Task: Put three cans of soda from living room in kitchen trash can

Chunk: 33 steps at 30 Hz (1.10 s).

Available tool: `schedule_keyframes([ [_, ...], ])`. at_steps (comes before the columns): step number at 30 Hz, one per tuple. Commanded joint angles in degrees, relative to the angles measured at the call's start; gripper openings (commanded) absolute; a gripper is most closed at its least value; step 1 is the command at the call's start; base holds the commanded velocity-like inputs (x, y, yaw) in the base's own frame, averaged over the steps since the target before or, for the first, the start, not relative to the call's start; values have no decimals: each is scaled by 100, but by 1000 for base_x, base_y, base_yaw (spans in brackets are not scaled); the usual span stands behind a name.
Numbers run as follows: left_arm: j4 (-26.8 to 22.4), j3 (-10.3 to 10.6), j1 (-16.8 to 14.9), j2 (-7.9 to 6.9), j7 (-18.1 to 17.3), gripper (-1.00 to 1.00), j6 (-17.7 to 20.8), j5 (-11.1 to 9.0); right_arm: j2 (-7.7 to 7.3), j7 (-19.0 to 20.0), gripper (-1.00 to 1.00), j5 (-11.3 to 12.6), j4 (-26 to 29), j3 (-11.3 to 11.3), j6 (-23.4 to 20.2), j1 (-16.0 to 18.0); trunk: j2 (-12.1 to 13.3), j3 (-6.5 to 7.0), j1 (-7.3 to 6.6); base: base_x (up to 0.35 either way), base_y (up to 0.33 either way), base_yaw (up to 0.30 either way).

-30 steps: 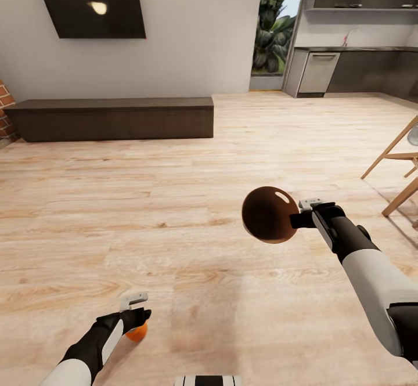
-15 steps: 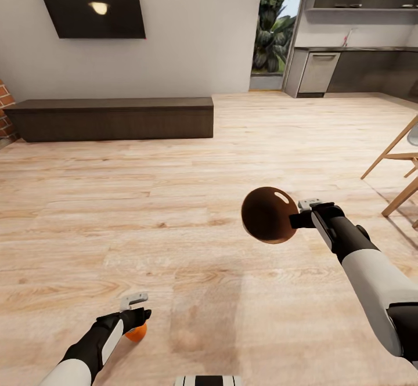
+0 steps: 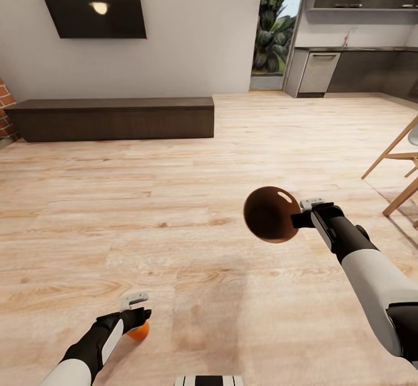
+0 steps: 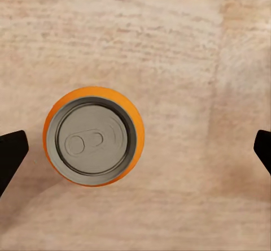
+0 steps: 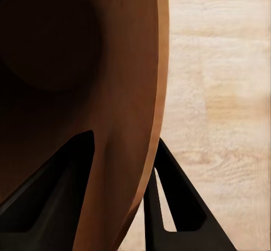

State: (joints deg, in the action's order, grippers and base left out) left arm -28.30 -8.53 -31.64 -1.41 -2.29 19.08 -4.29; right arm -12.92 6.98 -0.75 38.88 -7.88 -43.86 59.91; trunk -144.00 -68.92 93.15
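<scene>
An orange can of soda stands upright on the plank floor of the living room, low at the left in the head view. My left gripper hangs straight above it. In the left wrist view the can shows its grey top, and the left gripper is open with both fingertips far apart, clear of the can. My right gripper is shut on the rim of the tash can, held off the floor with its glossy copper-brown inside facing me. The bin's wall sits between the fingers.
A long dark bench runs along the back wall under a black TV, with red brick at the far left. Wooden chair legs stand at the right. The kitchen's grey cabinets lie far back right.
The tash can and my right gripper have edged very slightly to the right. The left arm and the orange can stay where they were.
</scene>
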Motion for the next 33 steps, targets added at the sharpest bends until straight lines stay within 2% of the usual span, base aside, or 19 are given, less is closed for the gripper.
schedule_keyframes([
  [1,0,0,0,0,0,100,0,-1,0,0,-100,13,6,6,0,3,-1,1,-1,-3,15,0],
  [14,-2,0,0,0,0,100,0,-2,0,-7,-100,5,-6,-3,0,3,-1,1,-1,-1,3,0],
  [22,0,0,0,0,-1,100,2,-2,0,-12,-100,4,-13,-3,0,3,-11,-177,20,0,0,0],
  [33,0,-5,0,-10,-13,100,5,-17,0,-12,-100,4,-20,-127,0,3,-11,-177,20,2,1,0],
])
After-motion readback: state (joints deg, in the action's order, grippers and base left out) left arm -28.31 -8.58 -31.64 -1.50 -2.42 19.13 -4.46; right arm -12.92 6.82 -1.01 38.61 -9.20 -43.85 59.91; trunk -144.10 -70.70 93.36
